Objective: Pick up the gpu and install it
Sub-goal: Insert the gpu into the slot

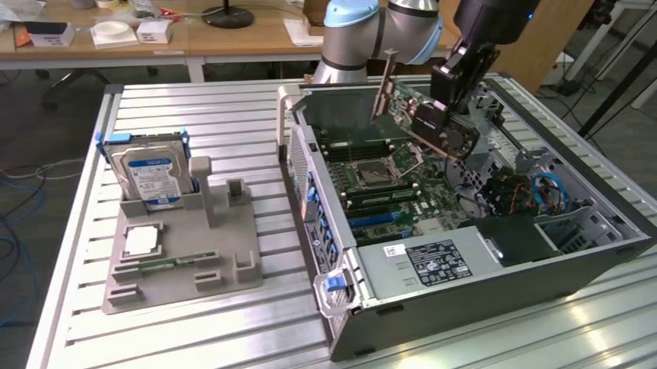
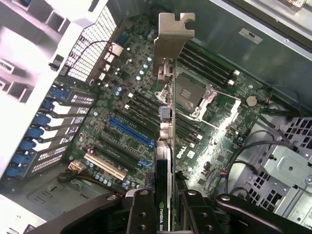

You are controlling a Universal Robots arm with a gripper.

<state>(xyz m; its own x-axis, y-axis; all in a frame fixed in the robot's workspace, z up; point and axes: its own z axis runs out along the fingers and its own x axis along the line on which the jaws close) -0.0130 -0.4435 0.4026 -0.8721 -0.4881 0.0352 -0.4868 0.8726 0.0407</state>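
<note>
The gpu [image 1: 416,115] hangs tilted above the open computer case [image 1: 513,269], its silver bracket [image 1: 385,81] pointing toward the case's rear wall. My gripper [image 1: 451,104] is shut on the card's black end, over the motherboard [image 1: 385,196]. In the wrist view the gpu [image 2: 165,141] shows edge-on between my two black fingers [image 2: 141,212], with the bracket [image 2: 171,34] at the far end. My gripper [image 2: 166,209] holds it above the expansion slots, with the blue slot [image 2: 129,131] to one side. The card does not touch the board.
A grey fixture tray [image 1: 231,254] lies at the exterior view's left, holding a hard drive [image 1: 154,177], a processor [image 1: 141,241] and a memory stick [image 1: 165,263]. Inside the case are the power supply [image 1: 436,261], cables [image 1: 544,192] and the processor socket [image 2: 190,95].
</note>
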